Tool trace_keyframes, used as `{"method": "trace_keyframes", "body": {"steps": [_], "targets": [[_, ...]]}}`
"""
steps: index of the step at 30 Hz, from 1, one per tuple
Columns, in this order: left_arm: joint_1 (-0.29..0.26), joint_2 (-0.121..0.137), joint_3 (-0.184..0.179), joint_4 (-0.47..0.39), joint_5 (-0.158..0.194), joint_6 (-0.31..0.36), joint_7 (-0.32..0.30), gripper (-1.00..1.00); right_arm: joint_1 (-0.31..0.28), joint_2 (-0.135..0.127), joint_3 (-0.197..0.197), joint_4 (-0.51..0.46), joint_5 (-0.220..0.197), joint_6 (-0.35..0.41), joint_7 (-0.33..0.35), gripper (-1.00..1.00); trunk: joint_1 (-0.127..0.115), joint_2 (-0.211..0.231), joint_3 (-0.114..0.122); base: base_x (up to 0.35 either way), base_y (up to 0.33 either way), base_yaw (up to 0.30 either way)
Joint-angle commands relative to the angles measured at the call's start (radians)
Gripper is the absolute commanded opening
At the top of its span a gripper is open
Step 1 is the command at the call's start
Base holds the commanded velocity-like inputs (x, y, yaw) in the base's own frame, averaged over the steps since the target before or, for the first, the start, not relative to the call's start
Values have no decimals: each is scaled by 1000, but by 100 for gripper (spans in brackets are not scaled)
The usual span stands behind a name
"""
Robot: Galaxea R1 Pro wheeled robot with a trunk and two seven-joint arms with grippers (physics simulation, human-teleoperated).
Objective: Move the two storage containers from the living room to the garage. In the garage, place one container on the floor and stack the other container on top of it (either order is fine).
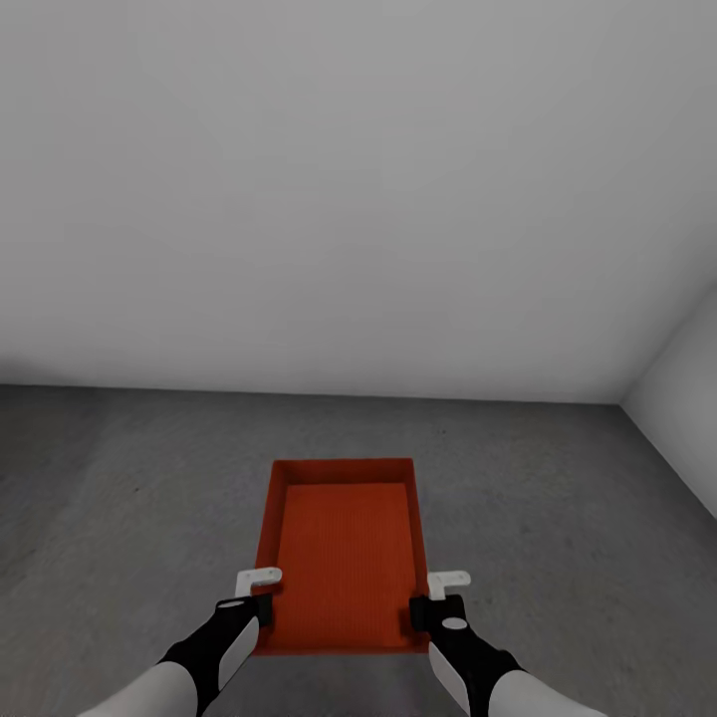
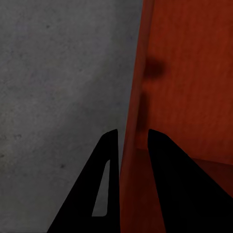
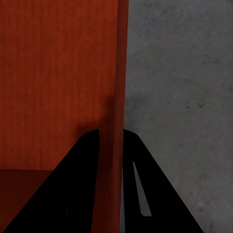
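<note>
A plain red-orange rectangular open-topped storage container (image 1: 344,548) is sitting between the two arms, over the dark grey mottled concrete floor (image 1: 119,498), in front of a white wall (image 1: 349,199). The left gripper (image 1: 261,597) is pinching the container's left long wall near the close end, one black finger (image 2: 97,194) outside and one inside. The right gripper (image 1: 426,602) is clamping the opposite wall likewise, its outer finger (image 3: 145,189) lying against the rim.

Support: dark grey concrete floor (image 1: 558,518) | Held above it: one red-orange open-topped storage container (image 1: 344,558) | Position: well short of the wall edge
</note>
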Motion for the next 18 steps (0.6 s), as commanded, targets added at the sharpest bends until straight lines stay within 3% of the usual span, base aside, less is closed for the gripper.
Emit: {"method": "trace_keyframes", "body": {"steps": [1,18], "targets": [[-1,1,10,-11,-9,-57,10,-100,0,-1,-14,10,-17,-5,-22,-100,0,-1,-2,0,0,0],[-1,1,10,-11,-10,-57,11,-100,0,-2,-14,10,-17,-6,-22,-100,0,-1,-29,0,0,0]]}}
